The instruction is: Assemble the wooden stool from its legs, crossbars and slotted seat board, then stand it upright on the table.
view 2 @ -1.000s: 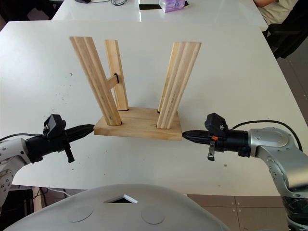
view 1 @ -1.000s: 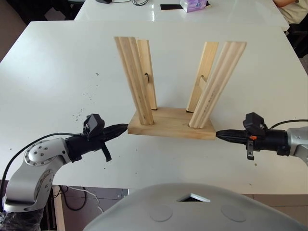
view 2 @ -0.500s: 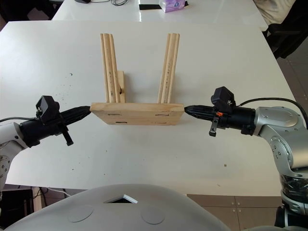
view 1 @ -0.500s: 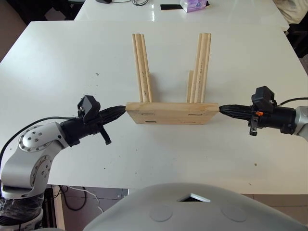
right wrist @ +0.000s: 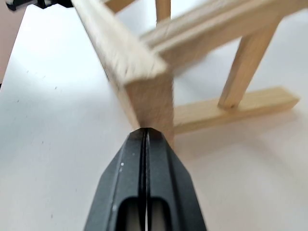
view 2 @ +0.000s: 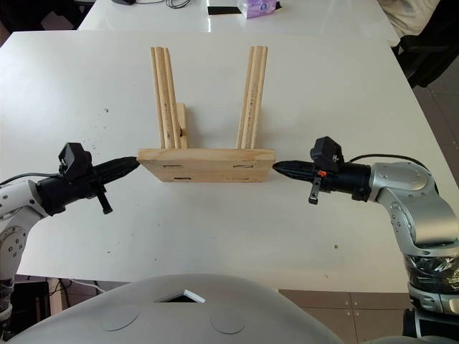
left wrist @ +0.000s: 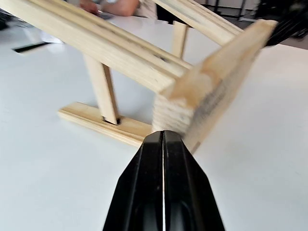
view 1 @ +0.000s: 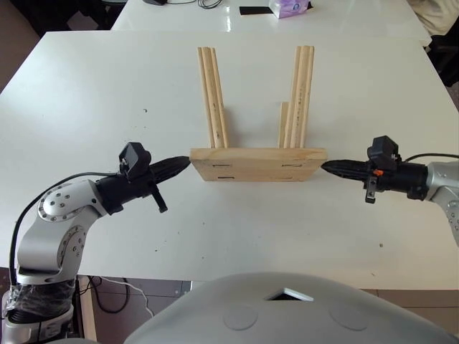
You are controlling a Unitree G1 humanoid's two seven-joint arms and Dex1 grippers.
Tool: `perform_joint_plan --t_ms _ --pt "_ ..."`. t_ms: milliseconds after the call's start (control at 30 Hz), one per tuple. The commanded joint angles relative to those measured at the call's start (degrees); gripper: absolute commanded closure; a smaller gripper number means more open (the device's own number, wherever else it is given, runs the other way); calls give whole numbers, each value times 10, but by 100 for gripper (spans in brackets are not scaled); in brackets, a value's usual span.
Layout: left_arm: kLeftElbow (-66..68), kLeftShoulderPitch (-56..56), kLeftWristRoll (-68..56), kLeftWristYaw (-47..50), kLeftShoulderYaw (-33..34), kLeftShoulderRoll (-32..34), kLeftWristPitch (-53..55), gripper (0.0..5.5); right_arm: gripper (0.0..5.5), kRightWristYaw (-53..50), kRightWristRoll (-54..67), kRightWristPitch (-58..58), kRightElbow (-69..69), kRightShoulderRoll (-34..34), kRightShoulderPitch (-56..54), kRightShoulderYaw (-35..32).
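— Where is the stool [view 1: 254,122] now? Is it standing?

— Not yet. It is put together, but it lies on its side on the white table [view 1: 86,86]. The seat board [view 1: 257,163] stands on its long edge with the slotted face toward the robot. The legs [view 1: 213,97] go out flat from the far face of the board. A short crossbar [left wrist: 102,86] joins an upper leg to a lower one.

— And the two arms?

— The left gripper [view 1: 185,163] has its tip close to the left end of the seat board, and the right gripper [view 1: 326,167] is close to the right end. Both have their fingers pressed together and grasp nothing. I think they have stopped squeezing the board between the two tips and are moving away, leaving the stool on its side.

— Do they still hold it up?

— I think not. The board rests on the table by itself.

— Does something stand in the way?

— I see only small dark specks [view 1: 143,111], left of the board and farther from the robot. A tissue box [view 1: 290,7] is on a second table [view 1: 344,21], well beyond the leg ends.
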Motion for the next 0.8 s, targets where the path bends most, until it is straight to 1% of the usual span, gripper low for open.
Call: perform_joint_plan --t_ms 33,100,200,300,367,433,567,800 --pt "70 17 34 -39 40 50 -35 548 550 7 -2 -16 26 -19 -1 -26" --pt "122 19 83 -50 17 63 -77 548 550 8 -28 -35 33 -20 5 -4" --pt "166 23 135 -71 -43 60 -123 548 550 -4 -115 -103 70 -13 1 68" --pt "204 -3 174 -72 -99 44 -148 501 504 -9 -143 -129 101 13 -20 108" --pt "221 -21 187 -76 -117 41 -161 479 482 -4 -147 -137 115 18 -36 118" --pt "227 -37 184 -79 -119 42 -165 456 459 3 -144 -139 126 17 -50 118" --pt "241 -54 195 -88 -136 43 -182 386 392 16 -148 -147 156 20 -72 125" --pt "272 -101 202 -98 -163 25 -212 284 292 46 -142 -144 172 25 -96 144"
